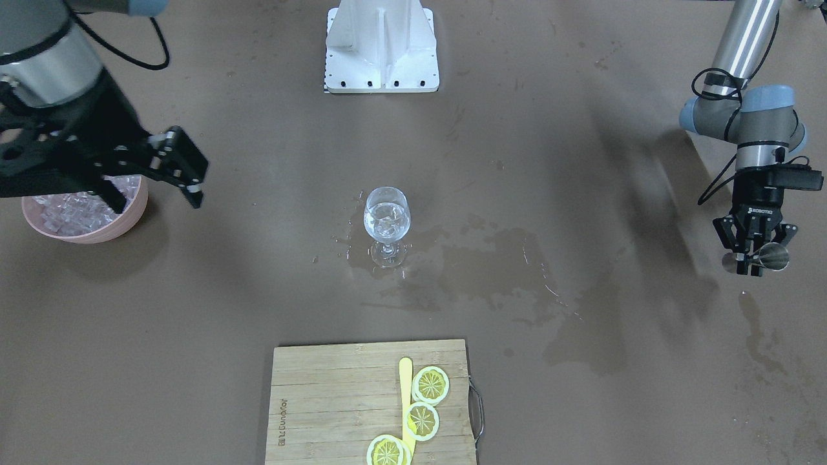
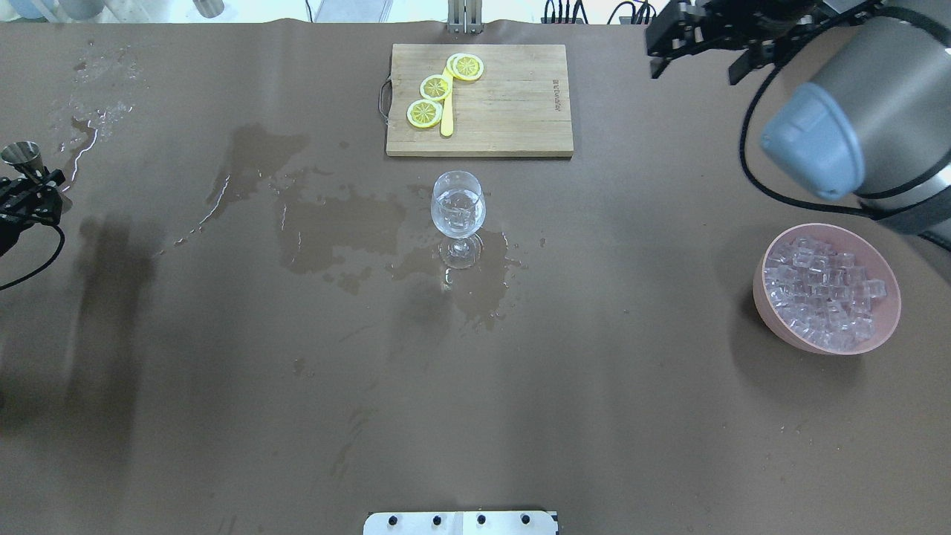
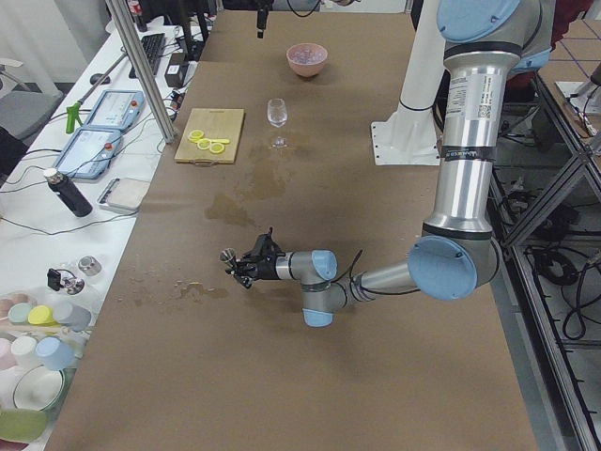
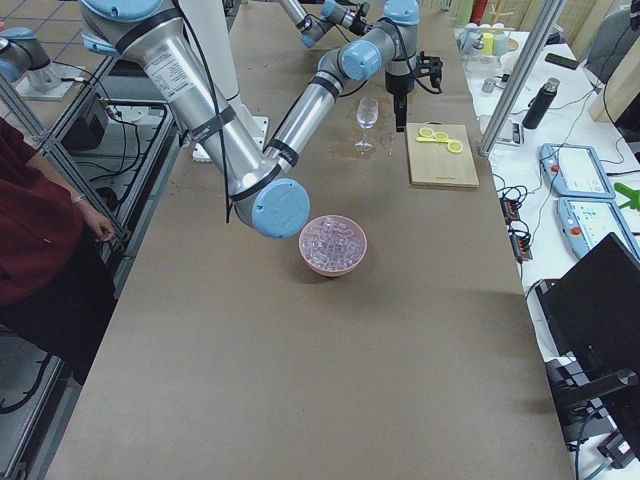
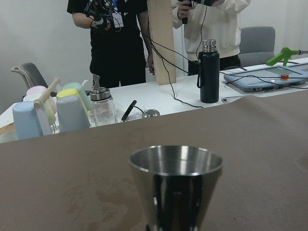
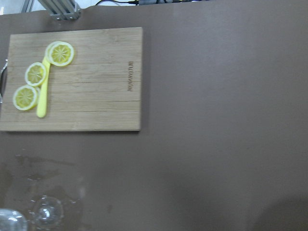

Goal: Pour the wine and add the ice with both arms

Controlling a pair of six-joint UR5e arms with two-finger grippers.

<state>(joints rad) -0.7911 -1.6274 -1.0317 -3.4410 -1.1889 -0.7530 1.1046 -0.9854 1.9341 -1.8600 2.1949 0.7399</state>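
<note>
A wine glass (image 1: 386, 223) is seen standing upright at the middle of the brown worktop (image 1: 581, 387), ringed by dark wet stains (image 2: 334, 223) that spread toward the robot's left. A little clear wine (image 2: 458, 202) is held in its bowl, and no cubes of ice (image 2: 459, 218) lie in that liquid. Ice is heaped in a pink bowl (image 2: 773, 316) on the robot's right side, well apart from the glass.

The left hand (image 1: 753, 258) is kept low near the worktop's left end, far from the glass, its fingers pinched on a steel jigger (image 5: 175, 185). The jigger is shown mouth-up in the left wrist view; whether anything is inside cannot be told.

The right hand (image 1: 158, 187) is held high above the worktop with its fingers spread wide and nothing between them. In its wrist view the cutting board (image 6: 96, 86) is seen from straight above.

On that cutting board, at the side of the worktop away from the robot, three lemon slices (image 1: 431, 385) are laid beside a yellow utensil (image 1: 406, 394)
</note>
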